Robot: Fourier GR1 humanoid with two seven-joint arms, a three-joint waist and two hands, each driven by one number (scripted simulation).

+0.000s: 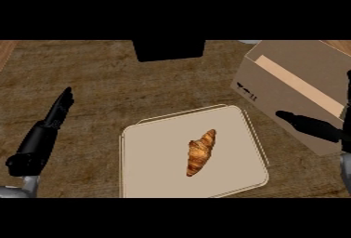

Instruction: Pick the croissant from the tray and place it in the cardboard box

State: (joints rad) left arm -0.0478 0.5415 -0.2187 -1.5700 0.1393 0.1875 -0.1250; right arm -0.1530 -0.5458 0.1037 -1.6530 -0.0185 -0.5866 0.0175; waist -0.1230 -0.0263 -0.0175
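The croissant (201,152) was noted untouched on the tray (147,179), left hand (48,128) fingers straight and pressed together, right hand (312,126), half cropped, seemingly spread before the box (274,95), which could be knocked askew were that hand swung toward the tray.

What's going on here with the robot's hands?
The robot is meant to move the croissant into the box, but nothing is held yet. The croissant lies on the tray, untouched. The right hand is open at the view's right edge, in front of the box. The left hand is open too, off to the tray's left above the counter.
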